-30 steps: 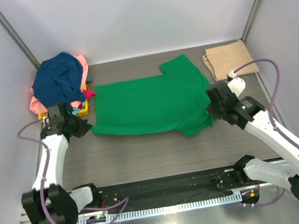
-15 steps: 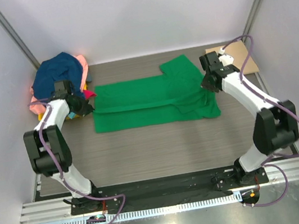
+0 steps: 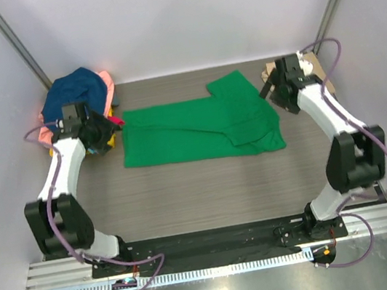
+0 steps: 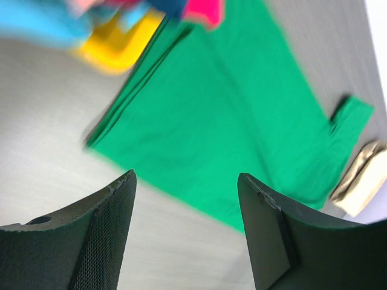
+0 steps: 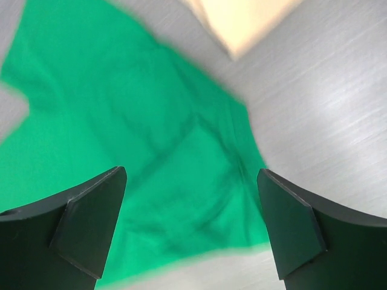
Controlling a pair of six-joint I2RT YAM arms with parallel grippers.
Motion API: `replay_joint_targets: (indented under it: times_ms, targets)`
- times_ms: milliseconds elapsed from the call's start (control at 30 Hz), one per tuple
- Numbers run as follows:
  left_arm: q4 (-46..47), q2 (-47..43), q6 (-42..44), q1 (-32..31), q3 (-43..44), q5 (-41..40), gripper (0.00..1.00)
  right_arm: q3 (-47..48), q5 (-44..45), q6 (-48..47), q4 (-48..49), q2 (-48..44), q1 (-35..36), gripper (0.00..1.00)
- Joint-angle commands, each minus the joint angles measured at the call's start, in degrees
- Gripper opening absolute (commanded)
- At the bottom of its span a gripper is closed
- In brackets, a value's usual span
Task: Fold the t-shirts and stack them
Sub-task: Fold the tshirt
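Note:
The bright green t-shirt (image 3: 199, 131) lies flat in the middle of the table, folded lengthwise, with one sleeve sticking out toward the back. My left gripper (image 3: 101, 135) hovers open just off its left end, and in the left wrist view the green t-shirt (image 4: 230, 121) lies beyond the empty left gripper (image 4: 186, 178). My right gripper (image 3: 278, 92) hangs open over the shirt's right end. In the right wrist view the green t-shirt (image 5: 151, 133) shows between the fingers of the right gripper (image 5: 192, 174), apart from them. A folded tan t-shirt (image 5: 242, 18) lies at the back right.
A heap of unfolded t-shirts sits at the back left, with navy t-shirt (image 3: 75, 94) on top and salmon pink t-shirt (image 3: 105, 81) and a yellow bin showing at its edges. The right forearm covers most of the tan t-shirt (image 3: 326, 83). White walls close in both sides and the back.
Both grippers carried the green shirt's near edge back over it, then opened and let go. The shirt now lies folded and both arms are still near it.

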Motion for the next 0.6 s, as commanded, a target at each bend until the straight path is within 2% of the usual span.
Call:
replay_joint_targets:
  times_ms: [0, 67, 200, 567]
  targets:
    - [2.77, -7.57, 1.22, -0.17, -10.66, -1.8, 0.69, -13.14, -6.14, 0.07, 3.7, -12.21, 0.49, 0.95]
    - [6.37, -9.52, 1.04, -0.08, -17.24, -2.14, 0.71, -22.34, -10.97, 0.69, 5.82, -15.13, 0.49, 0.93]
    - [10.42, -9.97, 1.3, -0.08, -23.07, -1.97, 0.72, -32.59, -13.45, 1.92, 10.49, -18.74, 0.41, 0.9]
    - [17.63, 0.56, 1.83, -0.17, -23.52, -1.88, 0.72, -34.62, -13.45, 0.17, 16.29, -11.11, -1.7, 0.86]
